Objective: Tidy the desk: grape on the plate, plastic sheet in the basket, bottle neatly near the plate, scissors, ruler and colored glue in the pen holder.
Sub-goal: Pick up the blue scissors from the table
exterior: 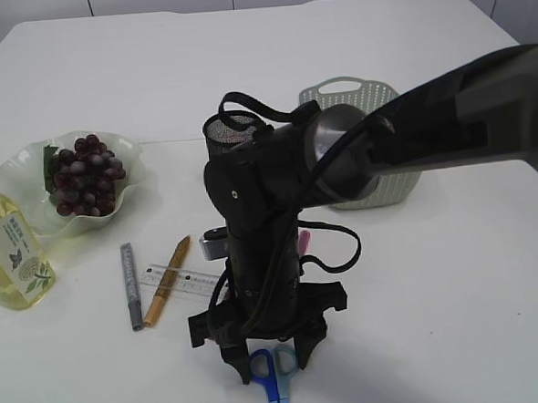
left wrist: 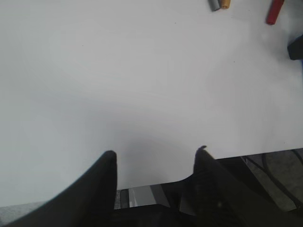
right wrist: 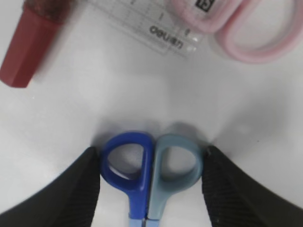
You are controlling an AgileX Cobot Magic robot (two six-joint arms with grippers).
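Observation:
Blue and grey-handled scissors lie flat at the table's front edge. My right gripper reaches straight down over them, one finger pressed against each handle loop. The clear ruler lies just behind, with grey, orange and red glue sticks around it. Grapes sit on the wavy plate, the bottle beside it. The black mesh pen holder stands behind my arm. My left gripper hangs open over bare table. No plastic sheet shows.
A pale green basket stands at the back right, partly behind my right arm. Pink scissor handles lie by the ruler's end. The table's front edge runs just under the left gripper.

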